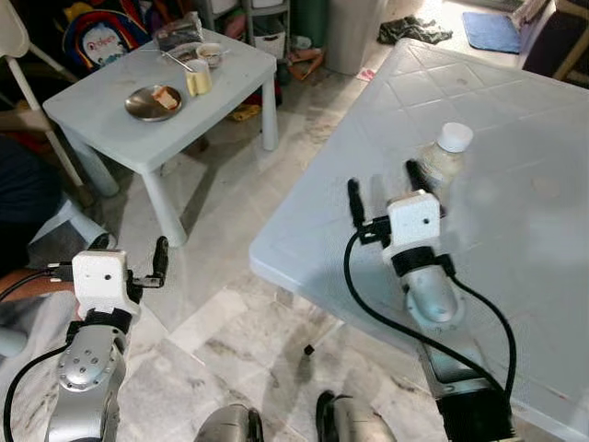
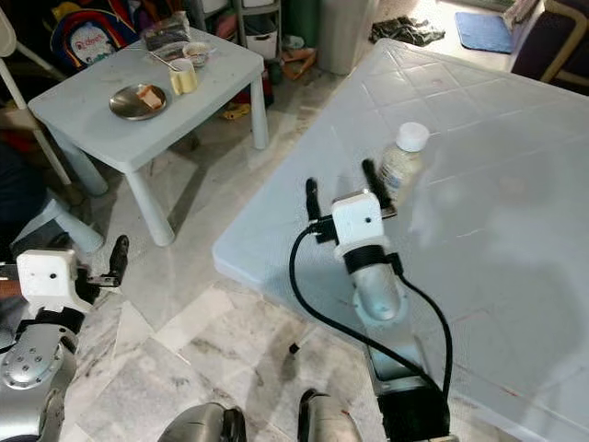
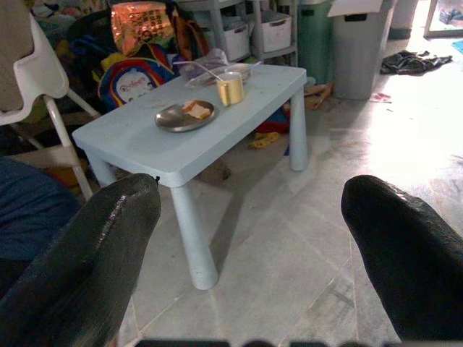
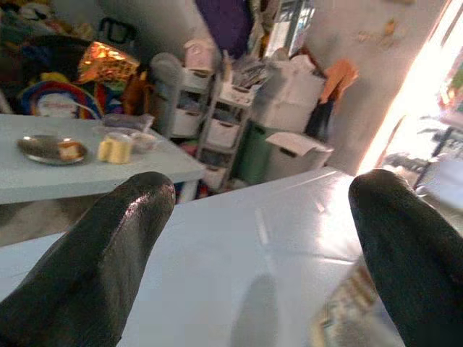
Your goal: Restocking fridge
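Observation:
A small clear bottle with a white cap stands upright on the large pale blue table. My right gripper hovers open over the table's near part. Its right finger lies close beside the bottle and the bottle is not between the fingers. In the right wrist view the bottle is a blur near one finger. My left gripper hangs low at the left over the marble floor, open and holding nothing.
A small pale blue table at the back left carries a metal plate with food, a yellow cup and a bowl. A white chair, storage shelves and a bin stand beyond. A person's dark blue clothing is at the left.

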`<state>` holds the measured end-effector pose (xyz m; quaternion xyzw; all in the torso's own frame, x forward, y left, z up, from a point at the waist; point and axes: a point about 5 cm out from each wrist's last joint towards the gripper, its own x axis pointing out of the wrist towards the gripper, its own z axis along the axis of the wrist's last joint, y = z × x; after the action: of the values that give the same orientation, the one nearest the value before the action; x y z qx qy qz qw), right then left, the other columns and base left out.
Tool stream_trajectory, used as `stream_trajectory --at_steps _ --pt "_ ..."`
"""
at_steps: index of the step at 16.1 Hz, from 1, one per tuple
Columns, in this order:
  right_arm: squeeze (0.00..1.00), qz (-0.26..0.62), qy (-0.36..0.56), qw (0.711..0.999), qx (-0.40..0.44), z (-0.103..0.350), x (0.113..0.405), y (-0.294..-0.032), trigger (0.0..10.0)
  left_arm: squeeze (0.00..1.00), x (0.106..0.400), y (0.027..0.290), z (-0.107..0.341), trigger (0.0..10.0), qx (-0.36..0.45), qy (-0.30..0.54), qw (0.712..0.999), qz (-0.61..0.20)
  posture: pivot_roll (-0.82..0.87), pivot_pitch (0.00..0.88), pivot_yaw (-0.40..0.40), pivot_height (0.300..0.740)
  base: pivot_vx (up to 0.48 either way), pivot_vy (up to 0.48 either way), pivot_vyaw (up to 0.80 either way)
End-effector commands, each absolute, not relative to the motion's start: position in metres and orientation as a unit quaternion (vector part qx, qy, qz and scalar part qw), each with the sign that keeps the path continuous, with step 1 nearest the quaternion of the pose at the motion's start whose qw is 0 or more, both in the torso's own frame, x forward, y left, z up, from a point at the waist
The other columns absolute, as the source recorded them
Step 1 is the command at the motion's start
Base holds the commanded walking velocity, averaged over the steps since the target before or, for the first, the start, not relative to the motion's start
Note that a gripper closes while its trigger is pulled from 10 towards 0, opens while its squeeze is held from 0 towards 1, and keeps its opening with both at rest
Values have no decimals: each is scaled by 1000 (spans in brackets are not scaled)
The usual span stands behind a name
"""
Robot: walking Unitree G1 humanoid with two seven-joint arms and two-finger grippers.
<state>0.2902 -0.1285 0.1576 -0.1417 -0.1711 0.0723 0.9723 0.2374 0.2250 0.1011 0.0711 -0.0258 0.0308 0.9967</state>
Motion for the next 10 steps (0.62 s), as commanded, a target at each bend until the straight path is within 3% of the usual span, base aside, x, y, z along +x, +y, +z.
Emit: stream_trajectory --at_steps 1,5,10 --pt "0 51 -200 967 -150 172 291 -133 10000 0 237 225 103 10000 68 -28 997 32 -12 180 13 740 0 0 0" --pt "0 45 -231 960 -153 189 295 -134 10000 0 240 222 105 10000 64 -31 997 28 -21 169 22 740 0 0 0" --pt "0 69 -287 936 -190 212 293 -123 10000 0 244 221 105 10000 56 -38 997 34 -27 156 7 740 0 0 -800"
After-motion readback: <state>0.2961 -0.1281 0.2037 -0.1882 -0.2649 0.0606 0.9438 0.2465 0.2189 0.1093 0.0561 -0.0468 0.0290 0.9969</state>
